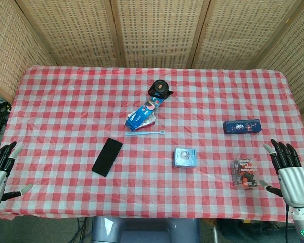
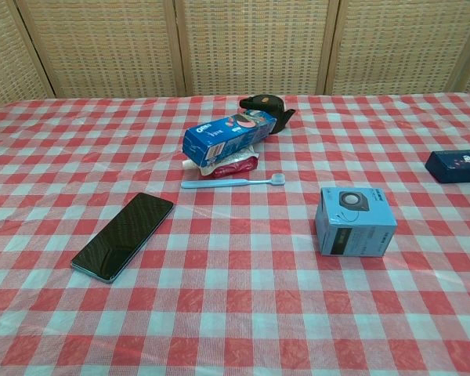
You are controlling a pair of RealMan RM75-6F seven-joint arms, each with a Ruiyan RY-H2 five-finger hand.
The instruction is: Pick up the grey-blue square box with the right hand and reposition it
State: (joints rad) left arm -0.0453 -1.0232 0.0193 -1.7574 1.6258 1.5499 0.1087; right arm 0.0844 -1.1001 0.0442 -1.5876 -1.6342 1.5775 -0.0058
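Observation:
The grey-blue square box stands upright on the red-checked tablecloth, a little right of the table's middle, with a round picture on its top face. My right hand hovers open at the table's front right corner, fingers spread, well to the right of the box. At the front left corner my left hand is open too, holding nothing. The chest view shows neither hand.
A clear red-printed package lies between the box and my right hand. A dark blue long box is at the right. A black phone, blue toothbrush, Oreo box and black round object lie left and behind.

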